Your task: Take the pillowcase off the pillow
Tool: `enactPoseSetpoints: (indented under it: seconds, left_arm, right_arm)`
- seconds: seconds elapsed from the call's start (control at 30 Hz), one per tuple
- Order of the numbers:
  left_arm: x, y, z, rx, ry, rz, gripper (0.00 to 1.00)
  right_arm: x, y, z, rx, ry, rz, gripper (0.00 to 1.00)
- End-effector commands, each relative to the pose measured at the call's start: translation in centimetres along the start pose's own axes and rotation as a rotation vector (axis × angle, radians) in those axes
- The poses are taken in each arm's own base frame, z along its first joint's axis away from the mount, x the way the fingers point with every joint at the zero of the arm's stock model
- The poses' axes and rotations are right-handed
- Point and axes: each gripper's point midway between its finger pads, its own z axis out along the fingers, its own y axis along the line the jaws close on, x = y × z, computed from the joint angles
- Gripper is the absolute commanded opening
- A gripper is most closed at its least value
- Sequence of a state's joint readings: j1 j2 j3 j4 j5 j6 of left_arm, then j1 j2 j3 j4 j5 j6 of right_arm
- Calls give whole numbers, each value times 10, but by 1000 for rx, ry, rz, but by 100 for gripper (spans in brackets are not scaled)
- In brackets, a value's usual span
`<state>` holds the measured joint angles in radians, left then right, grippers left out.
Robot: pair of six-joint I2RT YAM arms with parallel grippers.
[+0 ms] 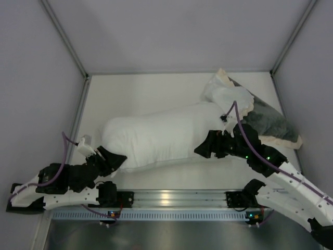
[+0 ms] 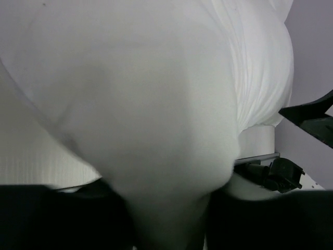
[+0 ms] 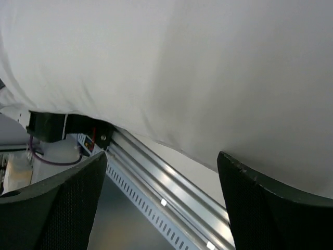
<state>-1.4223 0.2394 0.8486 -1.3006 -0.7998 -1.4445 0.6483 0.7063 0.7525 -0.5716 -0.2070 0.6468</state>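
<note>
pillow: the pillow lies across mid-frame in the top view on the table. It's white and plump, and most of it is bare.
pillowcase: the pillowcase is bunched at upper right, grey plush face up with the cream frill showing. It touches the pillow's right end. I can't tell if that end sits inside the cover's mouth or just lies against it.
left gripper: the left gripper is at the pillow's lower-left corner. In the left wrist view, white fabric is drawn down between the dark fingers, so it reads as clamped on the pillow.
right gripper: the right gripper is at the pillow's lower edge, right of centre. In the right wrist view the fingers are wide apart with nothing between them. Pillow fabric is above them and the rail below.
step: my read is late extraction. The pillow is nearly out, and only the right end is possibly caught.
next: you need the cover anchored. Move the right gripper up-right onto the frill or grey face and close it there. Then pull the pillow toward lower left with the left arm until the two are well apart.
risk: if you pull left with the cover unpinned, it will likely just drag along. Plush is slippery, so take a deep bite.
</note>
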Motion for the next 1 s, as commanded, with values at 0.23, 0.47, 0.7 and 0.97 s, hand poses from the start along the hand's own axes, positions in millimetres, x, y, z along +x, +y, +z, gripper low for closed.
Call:
enactPoseSetpoints:
  seconds: [0.23, 0.47, 0.7, 0.97]
  left_arm:
    - [-6, -24, -7, 55, 14, -54, 99]
    - [3, -16, -11, 71, 65, -79, 99]
    - [7, -1, -20, 111, 112, -153, 99]
    - [-12, -12, -40, 215, 115, -270, 99]
  right_arm:
    - [79, 67, 84, -64, 165, -66, 84]
    - [57, 79, 137, -16, 65, -105, 87]
    - [30, 81, 198, -16, 117, -128, 87]
    - [13, 108, 239, -164, 129, 37, 87]
